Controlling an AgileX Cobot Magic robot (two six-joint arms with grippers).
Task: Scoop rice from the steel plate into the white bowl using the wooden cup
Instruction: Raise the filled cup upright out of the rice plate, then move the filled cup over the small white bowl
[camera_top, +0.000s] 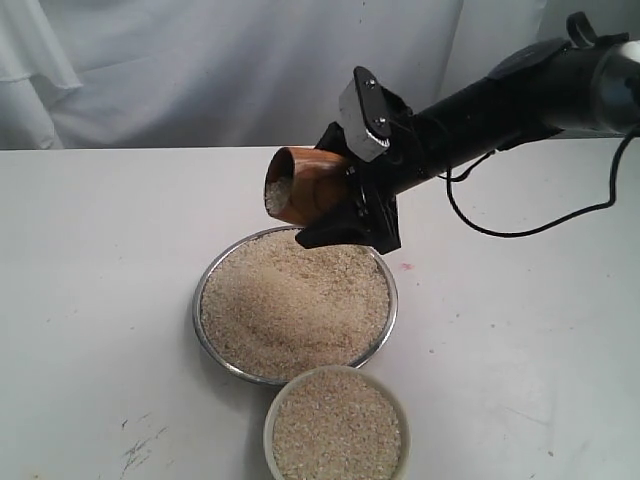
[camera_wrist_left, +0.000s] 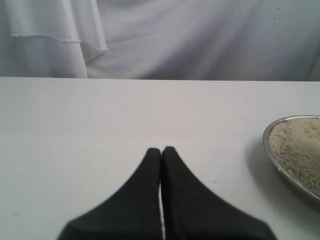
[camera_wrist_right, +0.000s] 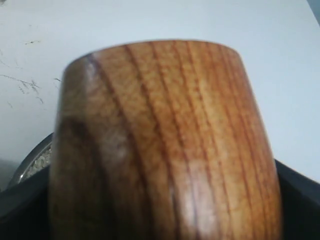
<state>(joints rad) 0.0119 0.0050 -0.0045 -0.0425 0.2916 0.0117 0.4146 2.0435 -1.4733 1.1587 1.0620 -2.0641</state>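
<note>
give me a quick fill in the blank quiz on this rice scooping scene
1. The right end effector holds the wooden cup in the air, tipped on its ____.
2. The white bowl is ____ of rice.
3. The steel plate is the ____ of the two dishes.
4. The left end effector rests with its jaws ____.

Missing words: side; full; larger; shut.
</note>
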